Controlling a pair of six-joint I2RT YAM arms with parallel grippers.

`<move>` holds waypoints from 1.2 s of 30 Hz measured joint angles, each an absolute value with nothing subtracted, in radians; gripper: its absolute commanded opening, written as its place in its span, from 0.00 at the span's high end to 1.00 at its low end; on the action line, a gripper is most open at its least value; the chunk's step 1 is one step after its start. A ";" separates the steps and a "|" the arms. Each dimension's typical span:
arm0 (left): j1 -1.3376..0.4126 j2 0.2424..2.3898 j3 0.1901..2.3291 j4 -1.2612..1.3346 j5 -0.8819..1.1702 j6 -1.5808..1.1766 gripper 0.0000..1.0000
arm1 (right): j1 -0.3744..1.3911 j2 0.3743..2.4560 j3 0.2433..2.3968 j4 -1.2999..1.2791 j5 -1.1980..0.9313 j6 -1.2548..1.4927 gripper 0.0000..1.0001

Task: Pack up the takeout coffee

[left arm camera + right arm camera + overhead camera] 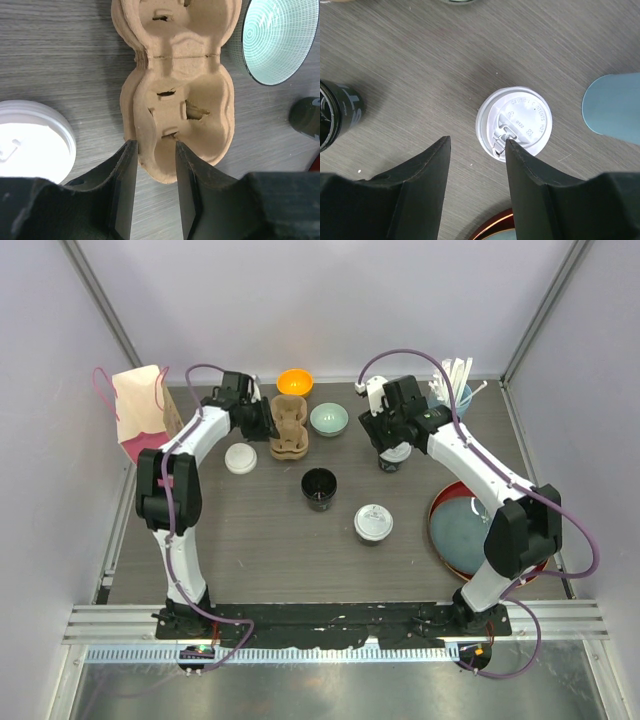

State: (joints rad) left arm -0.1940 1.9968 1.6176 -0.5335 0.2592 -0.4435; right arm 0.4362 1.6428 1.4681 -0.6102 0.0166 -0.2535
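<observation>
Two black takeout cups with white lids stand on the table. A loose white lid is left of the brown pulp cup carrier (290, 427) and also shows in the left wrist view (30, 140). One cup (373, 523) stands in the middle front. One cup (395, 457) sits under my right gripper (392, 443). In the right wrist view that gripper (479, 142) is open above the table, its right finger over the edge of the lid (517, 120). My left gripper (155, 145) is open, its fingers on either side of the left rim at the near end of the carrier (180, 75).
An open dark mug (319, 488) stands mid-table and shows in the right wrist view (335, 115). A green bowl (329, 419), an orange bowl (295, 382) and a tumbler of straws (455, 390) stand at the back. A paper bag (140, 410) is far left. A blue plate on a red tray (470, 530) is at the right.
</observation>
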 measured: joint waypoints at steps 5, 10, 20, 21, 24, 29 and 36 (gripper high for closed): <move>-0.194 2.045 1.666 -0.545 0.256 -0.457 0.61 | 0.437 1.643 1.448 -0.614 0.001 -0.264 0.47; -0.194 2.058 1.677 -0.555 0.253 -0.460 0.68 | 0.437 1.643 1.447 -0.614 -0.015 -0.270 0.47; -0.194 2.085 1.686 -0.559 0.262 -0.467 0.91 | 0.438 1.643 1.443 -0.614 -0.033 -0.279 0.47; -0.194 2.090 1.688 -0.559 0.264 -0.468 0.95 | 0.438 1.643 1.442 -0.614 -0.034 -0.279 0.47; -0.194 2.101 1.705 -0.561 0.274 -0.471 1.00 | 0.438 1.643 1.442 -0.614 -0.037 -0.279 0.47; -0.194 2.103 1.711 -0.564 0.288 -0.472 1.00 | 0.442 1.641 1.441 -0.614 -0.041 -0.279 0.47; -0.194 2.087 1.711 -0.566 0.319 -0.482 1.00 | 0.444 1.608 1.439 -0.616 -0.046 -0.279 0.47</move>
State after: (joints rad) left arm -0.1940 2.0872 1.7107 -0.5655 0.3191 -0.4824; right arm 0.4442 1.6085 1.4395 -0.6163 -0.0463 -0.2787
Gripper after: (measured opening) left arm 0.024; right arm 0.532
